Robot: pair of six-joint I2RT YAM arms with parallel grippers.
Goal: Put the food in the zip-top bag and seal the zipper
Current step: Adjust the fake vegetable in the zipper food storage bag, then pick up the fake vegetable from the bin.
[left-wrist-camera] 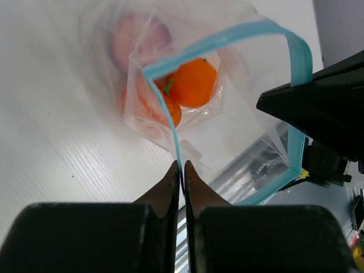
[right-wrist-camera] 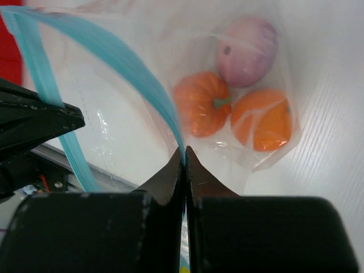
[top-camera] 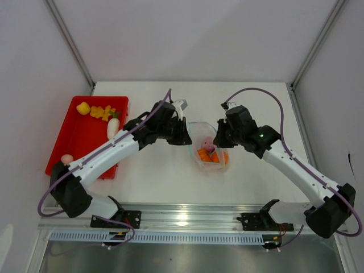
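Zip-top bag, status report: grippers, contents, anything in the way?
Left gripper and right gripper both shut on zipper, mouth open. Zip-top bag holds two orange pieces, one pink piece. Yellow food, white food in red tray. Nothing blocking.

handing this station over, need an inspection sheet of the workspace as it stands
surface: white table, no spills seen
job's things: zip-top bag with its mouth open, zipper unsealed; inside it a toy pumpkin, an orange fruit and a pink-purple piece; yellow pieces, a white piece and a pale pink piece lie in the red tray
clutter: nothing seen
grippers: left gripper shut on the zipper; right gripper shut on its opposite side
cables: purple cables loop along both arms, apart from the bag
surroundings: white walls, metal posts
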